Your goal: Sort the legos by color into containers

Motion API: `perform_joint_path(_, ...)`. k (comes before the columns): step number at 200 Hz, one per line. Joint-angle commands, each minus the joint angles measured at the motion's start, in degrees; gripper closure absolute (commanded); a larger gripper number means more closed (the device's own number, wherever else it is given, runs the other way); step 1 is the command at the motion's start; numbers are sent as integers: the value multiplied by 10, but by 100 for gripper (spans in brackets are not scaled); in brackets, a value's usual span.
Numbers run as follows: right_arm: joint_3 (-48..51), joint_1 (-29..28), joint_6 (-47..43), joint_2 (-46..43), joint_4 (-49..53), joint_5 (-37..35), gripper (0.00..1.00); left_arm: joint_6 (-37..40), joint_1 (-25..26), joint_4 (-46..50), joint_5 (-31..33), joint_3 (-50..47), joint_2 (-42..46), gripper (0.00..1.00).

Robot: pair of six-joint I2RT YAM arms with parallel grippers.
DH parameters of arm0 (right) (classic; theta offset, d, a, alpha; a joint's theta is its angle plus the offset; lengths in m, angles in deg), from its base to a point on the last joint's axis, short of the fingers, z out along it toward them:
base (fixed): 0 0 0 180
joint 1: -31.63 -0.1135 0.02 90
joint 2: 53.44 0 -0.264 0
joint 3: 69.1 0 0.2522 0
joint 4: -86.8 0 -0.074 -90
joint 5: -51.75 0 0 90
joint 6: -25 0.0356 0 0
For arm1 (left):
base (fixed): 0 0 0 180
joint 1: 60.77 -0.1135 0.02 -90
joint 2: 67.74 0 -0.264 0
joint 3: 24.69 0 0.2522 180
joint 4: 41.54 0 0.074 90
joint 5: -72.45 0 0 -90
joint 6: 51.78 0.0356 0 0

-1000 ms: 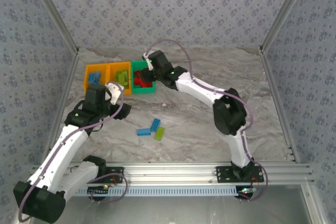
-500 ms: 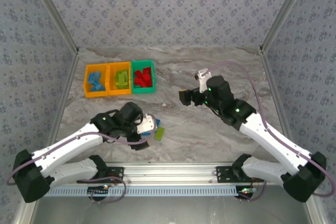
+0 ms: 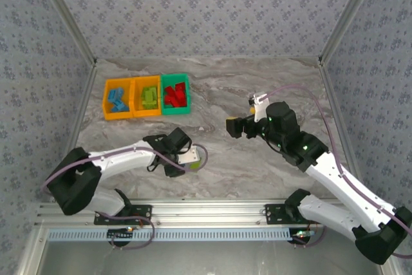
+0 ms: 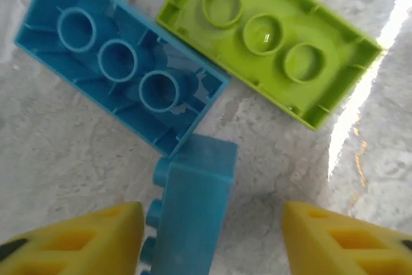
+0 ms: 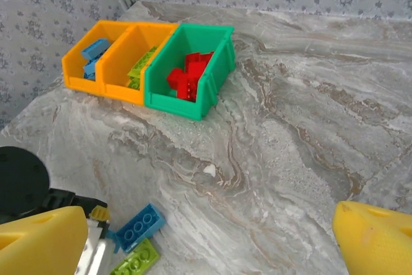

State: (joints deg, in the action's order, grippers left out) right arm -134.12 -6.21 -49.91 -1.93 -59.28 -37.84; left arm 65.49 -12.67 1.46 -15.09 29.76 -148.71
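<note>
Looking down from above, the left arm lies stretched low along the bench (image 3: 270,88), its left claw (image 3: 192,158) over the loose legos near the front edge, a lime brick (image 3: 196,166) peeping beside it. The right arm hangs folded at mid-bench, the right claw (image 3: 234,127) well apart from the three bins (image 3: 147,115). At the left wrist the yellow fingers (image 4: 84,233) stand apart with an on-edge blue brick (image 4: 196,204) between them, nearer the one on the view's left and possibly touching it; a second blue brick (image 4: 116,62) and the lime one lie studs-down just beyond. These are light, stiff, slick plastic, best pinched across the flat long sides. At the right wrist the claw gapes empty above the bench, red bricks (image 5: 187,75) sitting in the green bin (image 5: 177,96).
</note>
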Motion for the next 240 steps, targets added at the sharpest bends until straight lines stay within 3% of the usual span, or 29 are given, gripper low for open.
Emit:
perform_joint_path(1, -20, 3, 5, -10, 34, 10, 0, 3, -9, -16, -11, 4, -5, 56)
perform_joint_path(62, -5, 2, 32, -27, 52, 8, 0, 2, -13, -24, -39, 3, 17, 90)
perform_joint_path(94, -5, 2, 36, -30, 56, 7, 0, -21, -19, -44, -47, -1, 89, 95)
perform_joint_path(116, -5, 1, 29, -23, 54, 23, 0, -79, -53, -68, -31, 4, 173, 96)
perform_joint_path(136, -6, -6, 27, 1, 59, 37, 0, -157, -104, -96, 58, 15, 226, 100)
perform_joint_path(156, -18, -25, 28, 37, 65, 55, 0, -248, -197, -70, 116, 61, 225, 100)
perform_joint_path(181, -38, -64, 20, 77, 77, 48, 0, -335, -324, -38, 118, 128, 186, 96)
perform_joint_path(206, -50, -93, 26, 96, 79, 15, 0, -367, -420, -95, 103, 152, 129, 94)
perform_joint_path(240, -48, -99, 53, 90, 76, -4, 0, -366, -487, -123, 49, 226, -11, 93)
